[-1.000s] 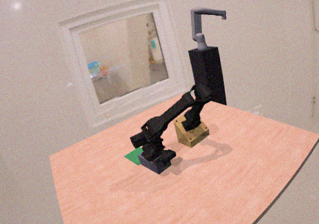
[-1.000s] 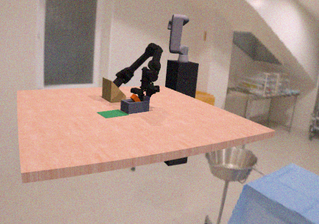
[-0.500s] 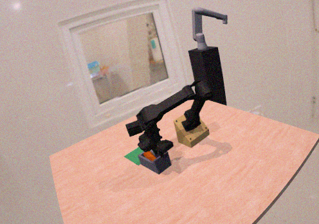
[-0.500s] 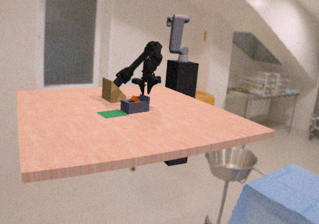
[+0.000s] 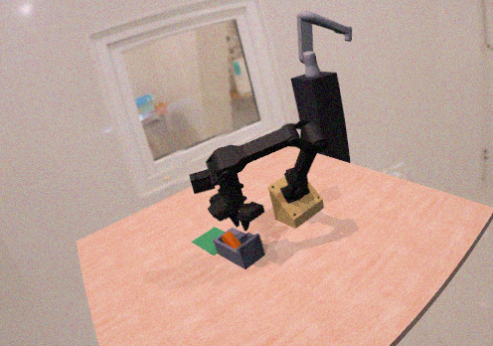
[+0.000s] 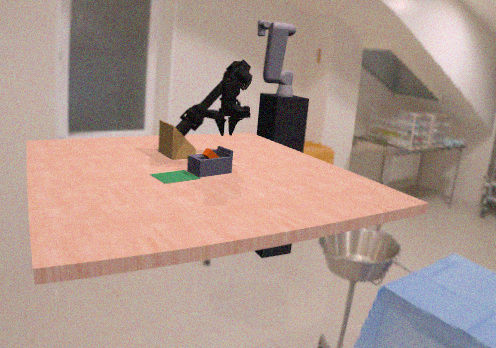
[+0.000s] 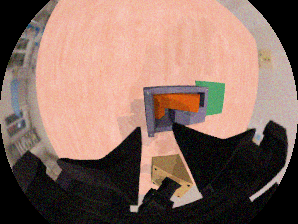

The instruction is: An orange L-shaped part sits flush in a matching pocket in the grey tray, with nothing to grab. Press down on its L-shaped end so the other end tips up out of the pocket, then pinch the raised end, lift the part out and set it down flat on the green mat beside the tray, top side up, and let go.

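The orange part [image 5: 231, 240] [image 6: 210, 153] [image 7: 182, 102] lies tilted in the grey tray [image 5: 253, 252] [image 6: 210, 167] [image 7: 149, 112]. Its straight end, toward the mat, stands up above the tray rim in the exterior view; its L-shaped end is low, on the side away from the mat. My gripper [image 5: 241, 227] [image 6: 227, 135] [image 7: 157, 128] is partly open, with nothing between the fingers. It hangs above the tray, nearer the L-shaped end, and touches neither part nor tray. The green mat [image 5: 206, 242] [image 6: 175, 177] [image 7: 215, 97] lies flat beside the tray. The part's underside is hidden.
The wooden wedge block [image 5: 298, 212] [image 6: 172, 143] [image 7: 167, 164] under the arm's base stands behind the tray. The tray has a taller wall at its end away from the mat. A black pedestal [image 5: 323, 110] [image 6: 283, 121] with a grey arm stands beyond the table.
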Motion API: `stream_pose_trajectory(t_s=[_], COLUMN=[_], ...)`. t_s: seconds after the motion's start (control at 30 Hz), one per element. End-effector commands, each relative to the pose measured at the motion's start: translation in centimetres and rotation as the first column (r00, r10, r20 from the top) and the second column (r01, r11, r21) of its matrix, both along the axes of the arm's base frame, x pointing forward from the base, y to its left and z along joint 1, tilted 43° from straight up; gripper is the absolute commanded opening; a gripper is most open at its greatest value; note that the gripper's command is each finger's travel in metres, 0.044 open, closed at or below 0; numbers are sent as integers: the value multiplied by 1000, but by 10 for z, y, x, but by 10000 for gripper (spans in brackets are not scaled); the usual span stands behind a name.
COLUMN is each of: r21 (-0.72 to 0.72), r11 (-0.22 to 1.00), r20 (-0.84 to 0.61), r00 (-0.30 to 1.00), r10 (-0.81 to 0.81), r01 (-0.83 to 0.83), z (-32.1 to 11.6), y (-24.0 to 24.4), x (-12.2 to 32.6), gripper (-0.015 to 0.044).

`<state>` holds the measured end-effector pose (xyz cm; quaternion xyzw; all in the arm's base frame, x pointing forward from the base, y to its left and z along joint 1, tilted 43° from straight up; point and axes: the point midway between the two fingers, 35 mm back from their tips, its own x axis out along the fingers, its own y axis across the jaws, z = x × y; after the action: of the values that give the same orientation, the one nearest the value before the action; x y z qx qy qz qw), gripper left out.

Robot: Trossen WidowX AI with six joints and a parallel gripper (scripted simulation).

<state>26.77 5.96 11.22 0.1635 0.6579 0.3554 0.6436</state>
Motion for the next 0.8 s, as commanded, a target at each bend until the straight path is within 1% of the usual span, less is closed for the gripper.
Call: stream_pose_trajectory(t_s=[0.0,0.5,0.53,0.63,0.7,0.77], r21=[0,0,-3,-30,-74,-143], r11=[1000,1000,1000,991,966,916], r20=[-3,-3,-16,-119,-229,-346], r00=[1000,1000,1000,984,938,848], r10=[-5,-5,-18,-133,-260,-402], r01=[5,5,18,130,249,376], z=[0,0,-1,-5,-10,-16], y=[0,0,-1,-6,-11,-18], x=[0,0,0,4,8,12], gripper=[180,180,206,280,280,280])
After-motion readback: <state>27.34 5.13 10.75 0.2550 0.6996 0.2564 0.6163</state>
